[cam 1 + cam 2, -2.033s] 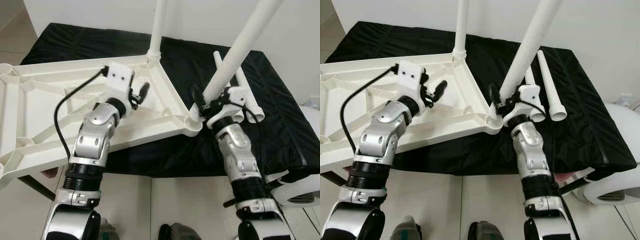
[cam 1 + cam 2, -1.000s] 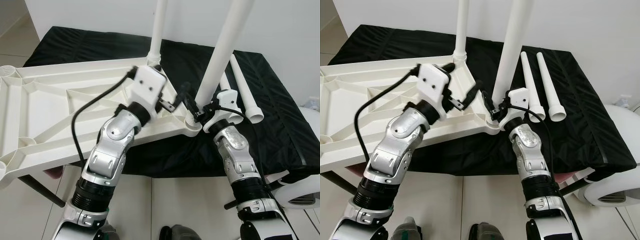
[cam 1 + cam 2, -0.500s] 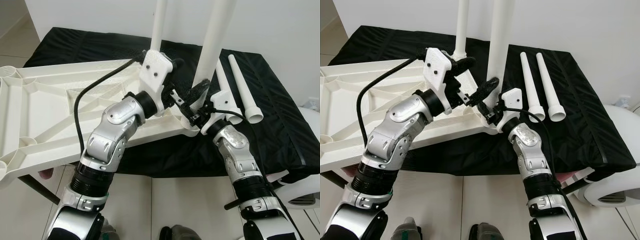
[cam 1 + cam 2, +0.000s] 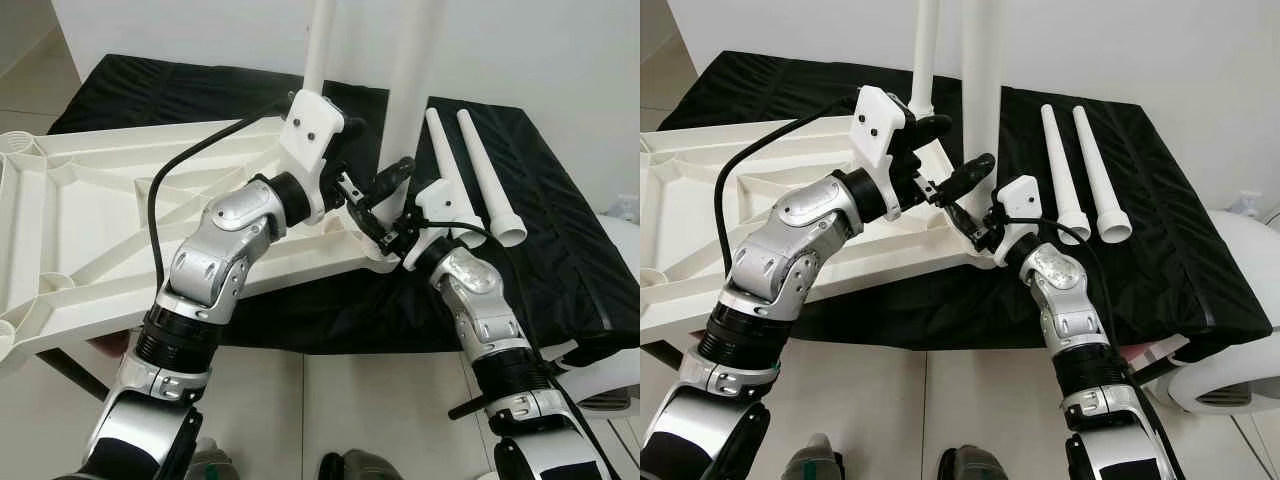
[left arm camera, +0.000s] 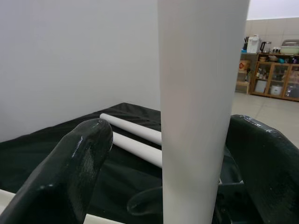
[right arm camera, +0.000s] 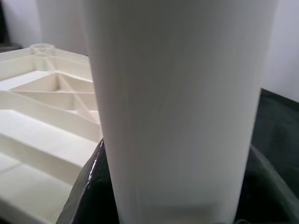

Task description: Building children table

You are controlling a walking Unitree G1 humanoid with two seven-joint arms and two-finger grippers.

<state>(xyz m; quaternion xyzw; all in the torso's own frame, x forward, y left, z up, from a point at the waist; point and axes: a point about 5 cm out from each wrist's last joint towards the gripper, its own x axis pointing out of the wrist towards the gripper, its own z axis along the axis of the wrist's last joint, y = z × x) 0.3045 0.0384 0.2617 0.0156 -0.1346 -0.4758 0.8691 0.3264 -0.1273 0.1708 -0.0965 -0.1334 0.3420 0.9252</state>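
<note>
**Both grippers at the near corner leg of the upturned table**

Left eye view: the white tabletop (image 4: 90, 230) lies upside down, partly on a black cloth (image 4: 560, 250) and partly overhanging the floor. One leg (image 4: 318, 50) stands upright in the far corner socket; a second leg (image 4: 415, 80) stands upright at the near corner. The left gripper (image 4: 372, 172) reaches in from the tabletop side, its fingers spread with one on each side of this second leg. The right gripper (image 4: 385, 228) sits low at the same corner, just beside the leg's base.

Right eye view: two spare legs (image 4: 1080, 170) lie side by side on the cloth (flared ends toward the robot), well apart from the grippers.

Left wrist view: the near leg (image 5: 201, 112) runs straight up between the two black fingers (image 5: 70, 177), which stand apart; whether either pad touches it I cannot tell.

Right wrist view: the leg (image 6: 177, 107) is very close, with black finger surfaces (image 6: 86, 191) pressed against both its sides, so this gripper is clamped on it. The ribbed underside of the tabletop (image 6: 42, 121) shows beyond.
</note>
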